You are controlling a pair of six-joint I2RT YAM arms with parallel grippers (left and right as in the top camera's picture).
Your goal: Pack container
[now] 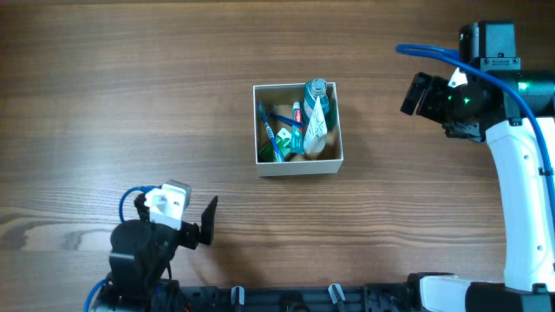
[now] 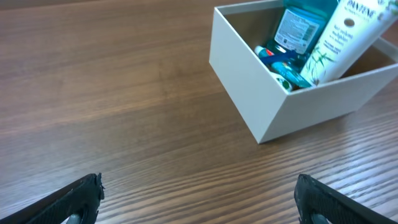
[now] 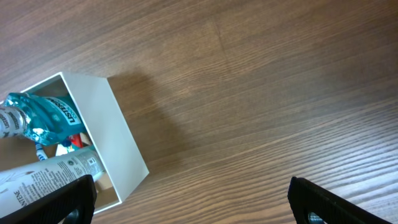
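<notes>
Container: white-walled box [image 1: 302, 167] with a tan inside, sitting flat mid-bench [image 1: 130, 104].
Contents: teal bottle [image 1: 317, 91], white tube [image 1: 316, 130] tilted beside it, blue toothbrush [image 1: 270, 130] along the left side.
Left end effector [image 2: 199, 202]: fingers spread wide, nothing between them; low at the robot-side edge, well apart from the container.
Right end effector [image 3: 196, 202]: fingers spread wide, empty; off to the container's right, not touching it.

The container [image 2: 245, 81] runs off the left wrist view's top and right; toiletries [image 1: 315, 126] inside overlap, labels unreadable overhead
</notes>
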